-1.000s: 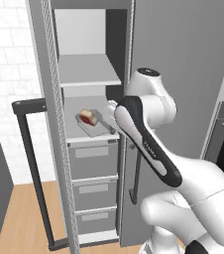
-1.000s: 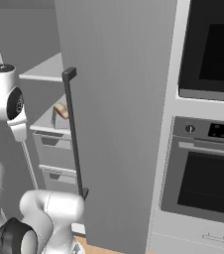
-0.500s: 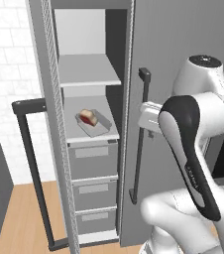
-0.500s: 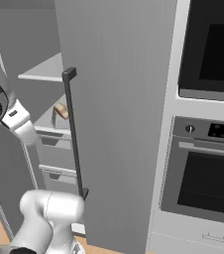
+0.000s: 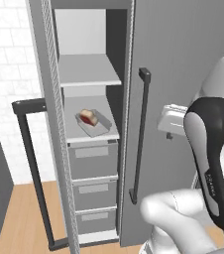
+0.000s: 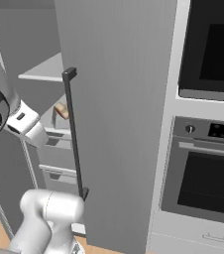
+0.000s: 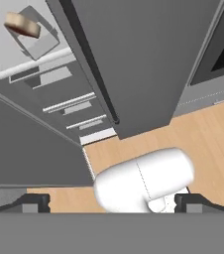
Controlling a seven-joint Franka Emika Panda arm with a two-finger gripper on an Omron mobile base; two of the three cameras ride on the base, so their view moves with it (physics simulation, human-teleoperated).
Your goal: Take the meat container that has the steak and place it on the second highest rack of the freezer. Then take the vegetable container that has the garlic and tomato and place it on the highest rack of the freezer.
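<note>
The freezer stands with its left door swung open. The meat container rests on the lower of its two pale shelves, just above the drawers, with the steak inside it. Both also show in the hand view, container and steak, at the top left. My gripper is open and empty, its tips wide apart, looking down at the floor. Its pale hand hangs in front of the shut right door, well right of the shelf. The vegetable container, garlic and tomato are out of view.
The open left door's dark bar handle juts out at the left. The shut door's handle runs beside the shelves. The upper shelf is bare. A black-windowed wall oven stands right of the freezer. Grey drawers sit below.
My arm has pulled back from the lower shelf and swung up and to the right, away from the meat container. The container stays on the shelf, the gripper stays open.
</note>
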